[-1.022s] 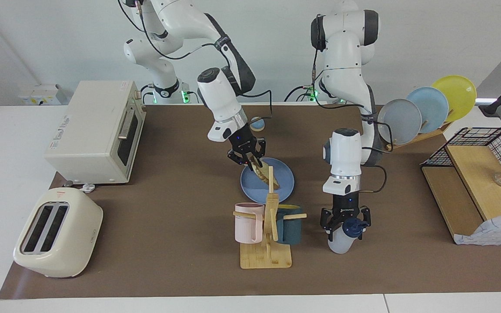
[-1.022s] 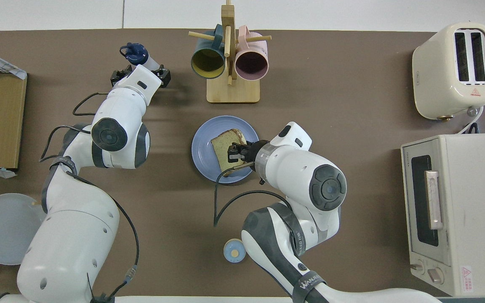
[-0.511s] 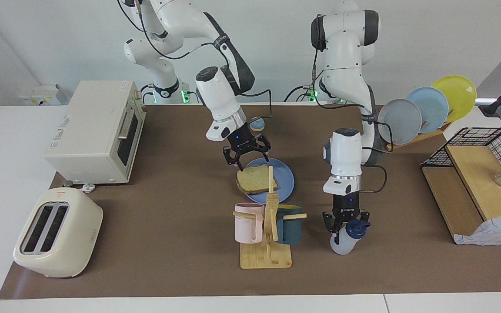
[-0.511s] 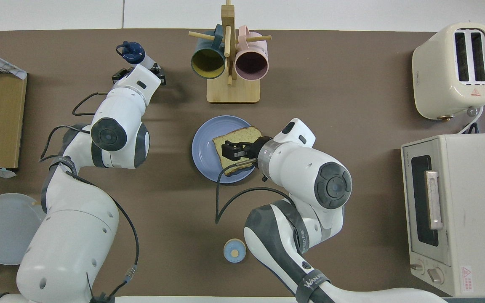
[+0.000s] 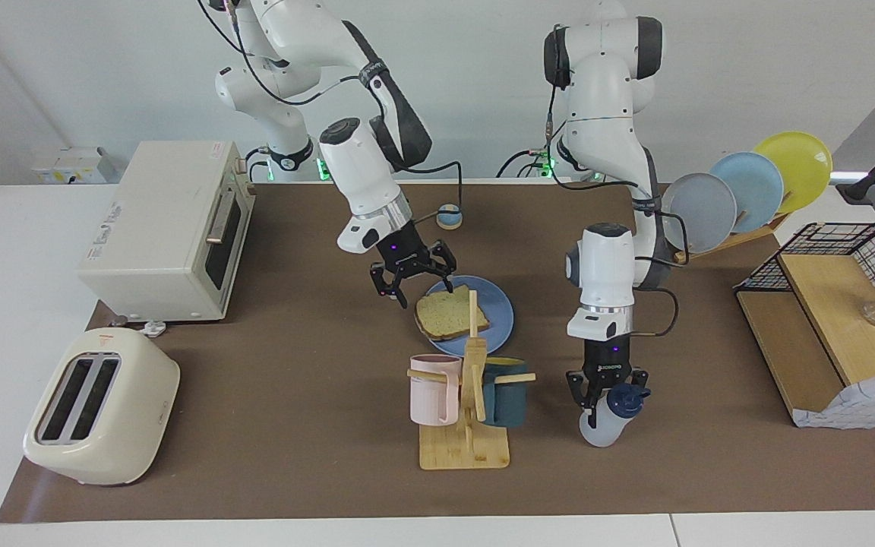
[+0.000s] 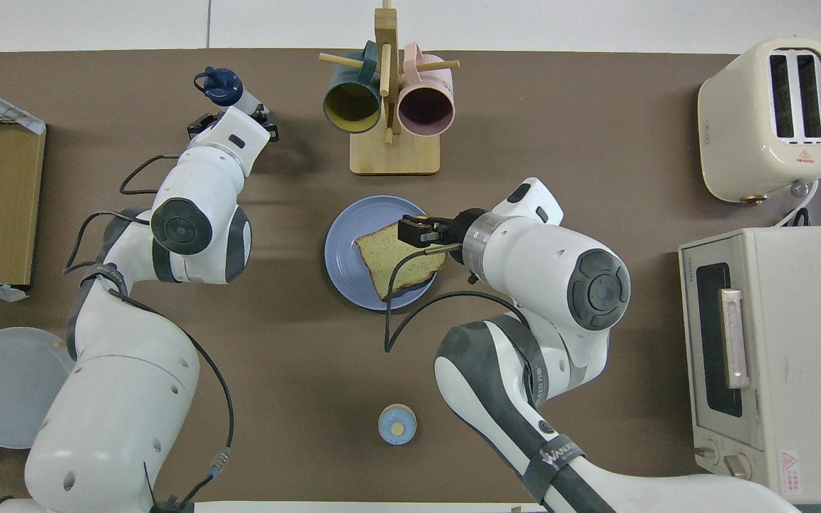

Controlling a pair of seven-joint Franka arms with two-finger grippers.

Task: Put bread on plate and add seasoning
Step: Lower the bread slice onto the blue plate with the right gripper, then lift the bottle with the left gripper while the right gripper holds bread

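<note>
- Where the table lies nearest the robots, a small blue-domed bell (image 5: 450, 216) sits on the brown mat (image 5: 293, 425), with grey, light-blue and yellow plates upright in a rack (image 5: 745, 182) toward the left arm's end.
- Toward the right arm's end stand a cream toaster oven (image 5: 168, 228) and, farther out, a cream two-slot toaster (image 5: 99, 414).
- At mid-table the plate (image 5: 500, 304) lies flat with the bread (image 5: 449, 313) on it, one corner of the slice overhanging the rim.
- Above the plate's edge on the right arm's side hangs the right gripper (image 5: 415, 289), fingers spread wide and holding nothing, clear of the bread.
- Farther out, a wooden mug tree (image 5: 468, 425) carries a pink mug (image 5: 432, 389) and a dark teal mug (image 5: 507, 395).
- Beside the mug tree toward the left arm's end, the left gripper (image 5: 606, 393) points down at a slant, fingers clamped on the seasoning (image 5: 604, 425) just under its navy cap; the bottle tilts slightly.
- A wire-and-wood shelf (image 5: 825, 319) stands at the left arm's end; the wall is plain white.
</note>
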